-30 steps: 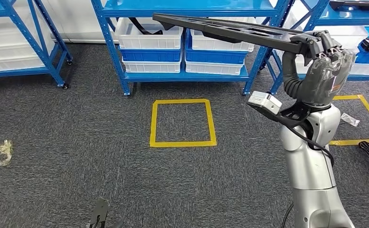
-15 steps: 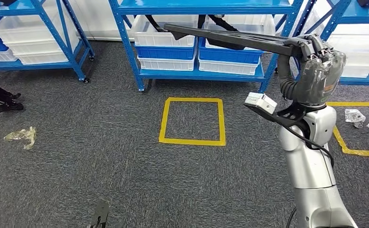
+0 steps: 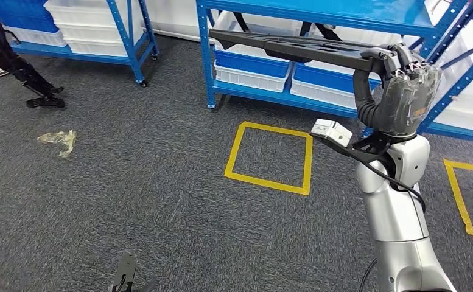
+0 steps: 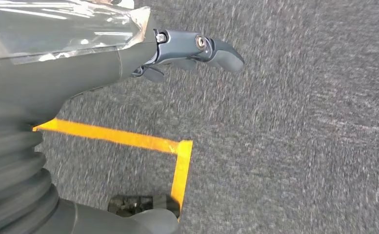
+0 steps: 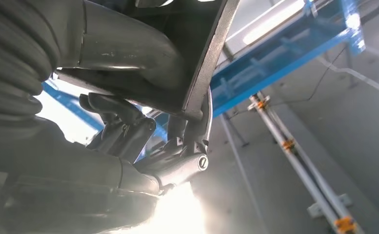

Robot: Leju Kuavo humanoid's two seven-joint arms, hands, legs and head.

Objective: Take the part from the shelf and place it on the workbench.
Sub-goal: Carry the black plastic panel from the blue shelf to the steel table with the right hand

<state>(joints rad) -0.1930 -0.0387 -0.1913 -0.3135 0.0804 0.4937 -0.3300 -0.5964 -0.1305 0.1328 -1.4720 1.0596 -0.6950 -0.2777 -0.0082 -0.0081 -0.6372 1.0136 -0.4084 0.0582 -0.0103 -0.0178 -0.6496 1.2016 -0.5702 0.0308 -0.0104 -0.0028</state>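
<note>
The right robot hand (image 3: pixel 404 73), raised high at the right of the head view, has its fingers wrapped around one end of a long flat black plastic part (image 3: pixel 294 46), which reaches out level to the left, its free end hanging in the air in front of the blue steel shelf (image 3: pixel 319 12) at the far side. In the right wrist view the same part (image 5: pixel 211 58) runs as a dark edge between the thick thumb and the darker fingers (image 5: pixel 124 126), which press on it from both sides. Behind the part, on the shelf's lower levels, stand white plastic bins (image 3: pixel 249 76) and blue plastic bins (image 3: pixel 252 61). A second blue shelf (image 3: pixel 130 42) with white bins stands at the far left, and open dark grey carpet floor (image 3: pixel 130 182) lies between the two racks and across all the near ground. A yellow tape square (image 3: pixel 270 158) marks the floor just before the middle shelf, and the corner of another yellow tape outline (image 3: pixel 462 194) shows at the right edge. A crumpled clear plastic wrapper (image 3: pixel 58 140) lies on the carpet to the left, well apart from the tape square. The left robot hand (image 4: pixel 192 48) hangs over the carpet beside a yellow tape corner (image 4: pixel 180 156), its dark fingers curled in loosely and holding nothing.
</note>
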